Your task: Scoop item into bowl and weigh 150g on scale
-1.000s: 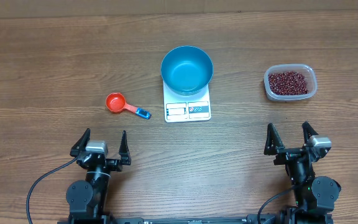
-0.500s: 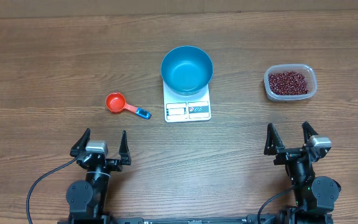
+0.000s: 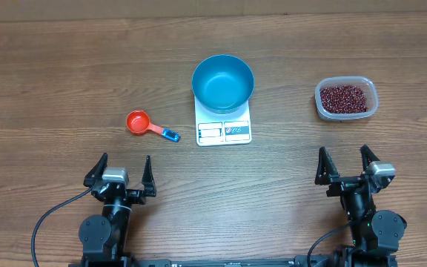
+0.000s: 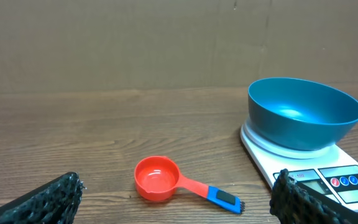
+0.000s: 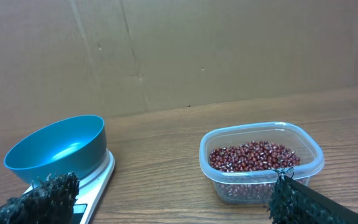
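A blue bowl (image 3: 223,82) stands empty on the white scale (image 3: 224,130) at the table's middle; both also show in the left wrist view as the bowl (image 4: 304,114) and scale (image 4: 303,169), and in the right wrist view as the bowl (image 5: 56,148) and scale (image 5: 98,180). Dark red-brown beans (image 3: 344,97) fill a clear tub (image 3: 347,113) at the right, seen close in the right wrist view as beans (image 5: 253,155). A red scoop with a blue handle end (image 3: 150,125) lies left of the scale, and in the left wrist view the scoop (image 4: 158,178) sits ahead. My left gripper (image 3: 120,176) and right gripper (image 3: 345,167) rest open near the front edge, holding nothing.
A brown cardboard wall (image 4: 166,43) closes off the far side of the wooden table (image 3: 65,67). Cables run from both arm bases at the front edge.
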### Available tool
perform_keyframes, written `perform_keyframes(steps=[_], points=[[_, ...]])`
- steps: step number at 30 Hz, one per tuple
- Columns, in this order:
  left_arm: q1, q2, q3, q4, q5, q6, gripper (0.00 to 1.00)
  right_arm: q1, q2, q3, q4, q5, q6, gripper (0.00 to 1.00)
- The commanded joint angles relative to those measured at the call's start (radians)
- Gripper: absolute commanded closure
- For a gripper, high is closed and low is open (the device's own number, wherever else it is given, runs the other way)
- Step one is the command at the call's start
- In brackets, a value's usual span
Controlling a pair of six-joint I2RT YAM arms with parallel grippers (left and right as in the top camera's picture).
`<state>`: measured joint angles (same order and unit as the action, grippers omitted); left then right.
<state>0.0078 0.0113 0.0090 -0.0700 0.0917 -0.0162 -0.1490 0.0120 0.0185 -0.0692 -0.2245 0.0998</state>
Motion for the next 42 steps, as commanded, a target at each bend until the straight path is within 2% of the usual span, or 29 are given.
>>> perform_keyframes(steps=[1,36,42], points=[[0.003,-0.006,-0.004,-0.003,-0.014,0.013,0.00,0.005,-0.009,-0.010,0.006,0.006,-0.003,0.00],[0.003,-0.006,-0.004,-0.001,-0.012,0.008,0.00,0.005,-0.009,-0.010,0.006,0.006,-0.003,0.00],[0.003,-0.006,0.023,-0.001,0.064,0.008,0.00,0.005,-0.009,-0.010,0.006,0.006,-0.003,0.00]])
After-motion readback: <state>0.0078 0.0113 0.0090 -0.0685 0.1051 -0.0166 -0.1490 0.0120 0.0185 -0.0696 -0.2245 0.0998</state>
